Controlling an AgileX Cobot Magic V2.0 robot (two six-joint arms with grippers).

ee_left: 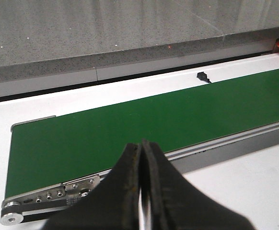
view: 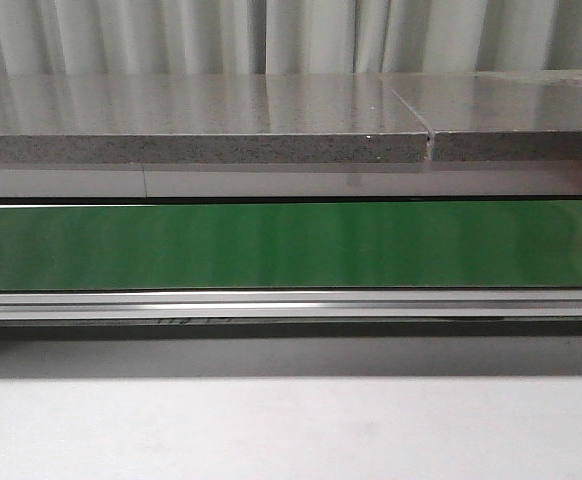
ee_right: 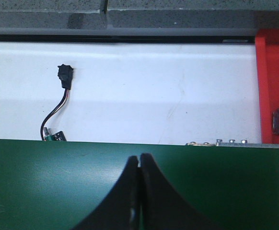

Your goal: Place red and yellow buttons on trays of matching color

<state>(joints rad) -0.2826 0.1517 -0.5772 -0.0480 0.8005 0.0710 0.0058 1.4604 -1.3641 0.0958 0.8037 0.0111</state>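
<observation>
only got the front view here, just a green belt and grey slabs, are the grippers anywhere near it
Observer: Yes. In the left wrist view the left gripper hangs above one end of the green belt, fingers pressed together, nothing between them.
Operator: and the right one
Observer: The right gripper is shut too, and empty, over the belt's other end.
Operator: any trays or buttons
Observer: Dark parts that look like buttons show in the right wrist view. A red tray shows at the edge of the right wrist view, past the belt's end; I see no yellow one.
Operator: anything else on the white table
Observer: A small black connector on a short wire lies beside the belt.
</observation>
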